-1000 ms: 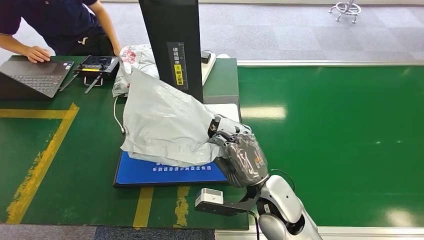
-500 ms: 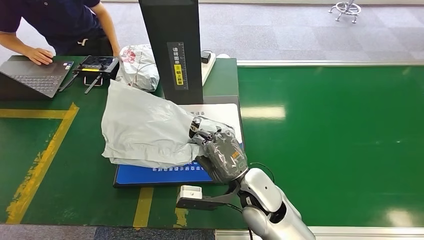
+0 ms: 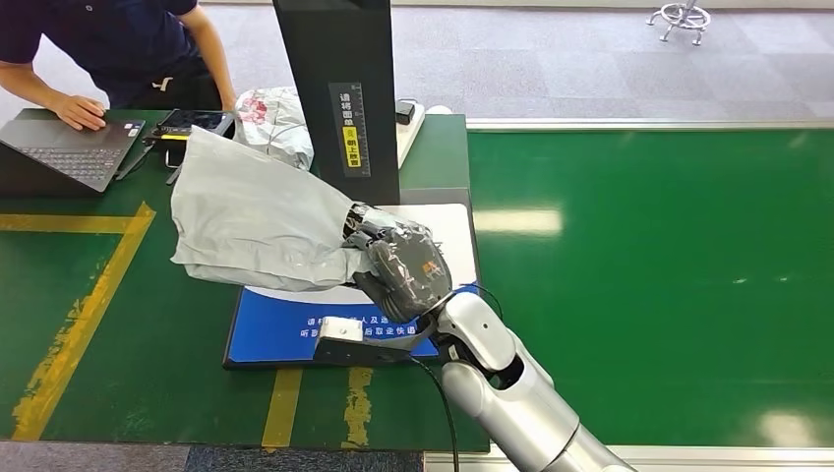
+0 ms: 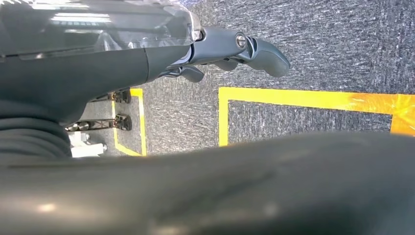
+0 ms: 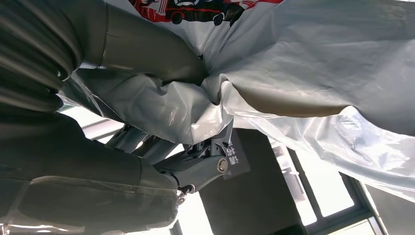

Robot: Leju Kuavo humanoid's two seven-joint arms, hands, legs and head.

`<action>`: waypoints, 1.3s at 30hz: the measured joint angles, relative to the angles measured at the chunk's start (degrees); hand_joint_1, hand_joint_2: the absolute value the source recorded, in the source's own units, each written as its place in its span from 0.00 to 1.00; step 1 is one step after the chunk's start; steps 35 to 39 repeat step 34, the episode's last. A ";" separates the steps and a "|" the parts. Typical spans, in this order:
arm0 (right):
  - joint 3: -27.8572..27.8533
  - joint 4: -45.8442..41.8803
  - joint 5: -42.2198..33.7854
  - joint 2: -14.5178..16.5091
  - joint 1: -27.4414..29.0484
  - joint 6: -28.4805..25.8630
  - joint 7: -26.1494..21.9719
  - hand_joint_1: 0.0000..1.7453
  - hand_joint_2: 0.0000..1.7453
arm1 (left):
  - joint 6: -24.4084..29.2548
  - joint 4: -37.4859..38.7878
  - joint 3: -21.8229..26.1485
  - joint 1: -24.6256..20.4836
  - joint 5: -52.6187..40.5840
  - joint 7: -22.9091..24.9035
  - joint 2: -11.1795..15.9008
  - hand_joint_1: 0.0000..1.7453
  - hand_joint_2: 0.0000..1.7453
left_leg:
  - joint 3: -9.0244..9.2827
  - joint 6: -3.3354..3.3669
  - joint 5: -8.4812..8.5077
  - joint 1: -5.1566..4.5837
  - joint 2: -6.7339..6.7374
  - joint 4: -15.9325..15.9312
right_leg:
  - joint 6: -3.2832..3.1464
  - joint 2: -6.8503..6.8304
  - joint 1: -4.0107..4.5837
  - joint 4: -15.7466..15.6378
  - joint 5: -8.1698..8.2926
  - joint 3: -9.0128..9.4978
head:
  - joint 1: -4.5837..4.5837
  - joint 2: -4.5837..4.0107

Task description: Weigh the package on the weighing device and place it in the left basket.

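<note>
A crumpled grey plastic package [image 3: 256,221] hangs lifted above the left part of the weighing device, whose blue plate [image 3: 285,334] and white pad [image 3: 447,231] lie at the foot of a black column [image 3: 339,88]. My right hand [image 3: 398,261], wrapped in a clear cover, grips the package by its right edge. In the right wrist view the thumb [image 5: 142,46] presses into the bunched grey film of the package [image 5: 318,63]. My left hand [image 4: 230,49] hangs over grey carpet with yellow lines, its fingers apart and holding nothing.
A person [image 3: 108,49] sits at the far left with a hand on a laptop [image 3: 69,147]. A black controller [image 3: 197,123] and a second printed package [image 3: 270,118] lie behind the held one. A green conveyor belt [image 3: 669,265] stretches to the right.
My right hand has carried the grey package to the left and farther from me, off the middle of the blue plate. More of the plate and the white pad now show.
</note>
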 joint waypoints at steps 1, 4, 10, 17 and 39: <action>0.16 1.08 0.42 0.54 -0.62 -0.59 0.30 1.00 1.00 | -0.02 0.00 0.00 0.00 -0.07 0.00 0.00 0.00 0.00 | 0.00 0.00 0.00 0.00 0.00 0.00 | 0.00 0.00 0.00 0.00 0.00 0.00 | -0.01 0.00; 0.80 4.05 2.15 2.03 -2.17 -2.62 1.65 1.00 1.00 | -0.09 0.00 0.00 -0.02 -0.27 0.00 -0.01 0.00 0.00 | 0.01 0.00 0.00 0.00 0.00 0.00 | 0.00 0.00 0.00 0.00 0.00 0.00 | -0.01 0.00; 1.63 8.30 5.33 4.13 -4.09 -5.44 3.77 0.99 1.00 | -0.13 0.00 0.00 -0.02 -0.82 0.00 -0.06 0.00 0.00 | 0.00 0.00 0.00 0.01 0.00 0.00 | 0.00 0.00 0.00 0.00 0.00 0.00 | 0.00 0.00; 1.83 11.43 6.18 5.44 -4.76 -7.08 4.64 0.00 1.00 | -0.29 0.00 0.00 -0.02 -1.26 0.14 -0.10 0.00 0.00 | 0.00 0.00 0.00 0.01 0.00 0.00 | 0.00 0.00 0.00 -0.01 0.00 -0.01 | 0.00 0.00; 1.75 15.53 7.76 5.62 -4.91 -7.74 5.23 0.00 1.00 | -0.42 0.00 0.00 -0.01 -2.05 0.17 -0.11 0.00 0.00 | 0.00 0.00 0.00 0.01 0.00 0.00 | 0.00 0.00 0.00 0.00 0.00 -0.02 | 0.00 0.00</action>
